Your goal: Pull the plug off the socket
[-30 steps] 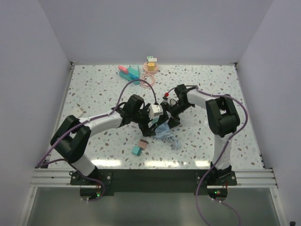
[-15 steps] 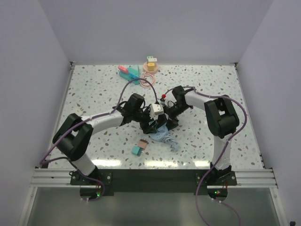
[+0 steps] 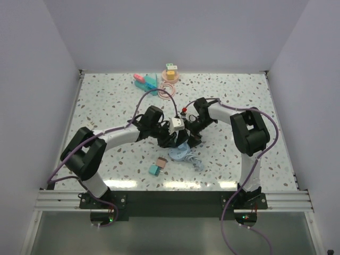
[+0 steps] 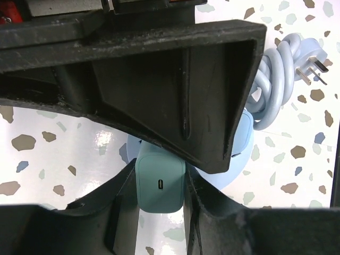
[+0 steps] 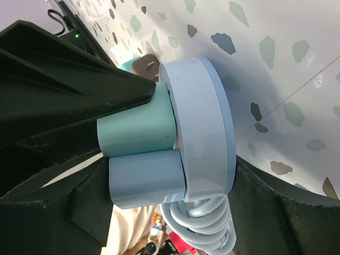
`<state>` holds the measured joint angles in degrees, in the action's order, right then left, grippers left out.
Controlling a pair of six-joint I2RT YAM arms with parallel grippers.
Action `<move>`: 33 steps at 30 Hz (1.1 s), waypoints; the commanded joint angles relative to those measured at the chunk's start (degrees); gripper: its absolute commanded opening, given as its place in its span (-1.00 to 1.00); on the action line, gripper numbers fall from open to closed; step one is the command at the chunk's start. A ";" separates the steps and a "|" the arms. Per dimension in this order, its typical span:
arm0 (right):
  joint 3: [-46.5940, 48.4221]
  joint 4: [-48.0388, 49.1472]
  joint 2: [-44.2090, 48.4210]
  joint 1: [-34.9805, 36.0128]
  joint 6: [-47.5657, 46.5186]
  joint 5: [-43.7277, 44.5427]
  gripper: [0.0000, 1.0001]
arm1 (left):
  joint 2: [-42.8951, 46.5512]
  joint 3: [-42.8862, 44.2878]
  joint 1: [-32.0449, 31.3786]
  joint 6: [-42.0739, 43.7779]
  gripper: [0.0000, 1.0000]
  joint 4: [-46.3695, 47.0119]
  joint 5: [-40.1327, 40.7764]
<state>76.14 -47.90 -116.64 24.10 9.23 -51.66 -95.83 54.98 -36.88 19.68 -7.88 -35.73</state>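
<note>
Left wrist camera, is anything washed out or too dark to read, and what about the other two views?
Left wrist: the teal plug is sharp, but the left gripper's fingers are a near-black mass and the table glares white beside them. Right wrist: the round socket is crisp and evenly lit. Top external: bright reflections streak the table's near edge.

Setting: robot laboratory test cell.
Enclosure: plain white walls [image 3: 175, 32] on three sides.
Work surface: speckled table [image 3: 106, 101].
Mounting: aluminium rail [image 3: 175, 199] at near edge.
</note>
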 commanded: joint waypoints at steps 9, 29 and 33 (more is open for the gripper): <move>-4.33 2.10 -3.86 0.60 2.63 23.18 -1.00 | 8.02 6.10 5.86 -2.45 -1.00 -4.51 3.64; -6.52 16.24 -2.11 0.25 18.09 18.88 -1.00 | 13.48 -8.30 10.60 -14.05 -1.00 -4.52 10.76; -8.37 20.91 -0.43 0.25 22.57 17.39 -1.00 | 13.30 -11.03 10.60 -16.95 -0.75 -2.06 10.50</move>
<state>70.63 -34.33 -115.83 24.67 26.13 -52.45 -83.05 45.10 -26.33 6.44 -11.79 -25.85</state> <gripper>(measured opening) 0.779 0.369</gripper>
